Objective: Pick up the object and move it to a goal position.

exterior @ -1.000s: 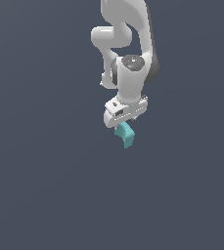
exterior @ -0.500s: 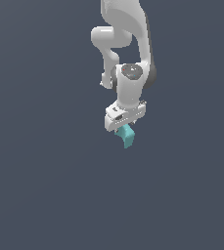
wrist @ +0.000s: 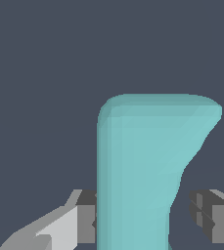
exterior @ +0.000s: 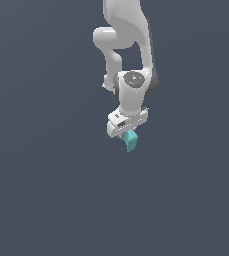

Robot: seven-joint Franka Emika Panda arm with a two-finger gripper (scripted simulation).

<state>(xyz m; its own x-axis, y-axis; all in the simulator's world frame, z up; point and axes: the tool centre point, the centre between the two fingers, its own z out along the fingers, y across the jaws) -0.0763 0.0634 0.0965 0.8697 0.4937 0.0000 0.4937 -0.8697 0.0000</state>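
The tool is open around the teal block, so the pickup isn't done yet; carrying it to the goal, unmarked here, remains.

The exterior view faces the arm from afar; the wrist view (very close) shares the block.

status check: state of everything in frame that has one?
gripper: open around the teal block, pointing down.
teal block: between the open fingers, not yet held, nothing seen under it.
arm: reaching down from the top of the exterior view.
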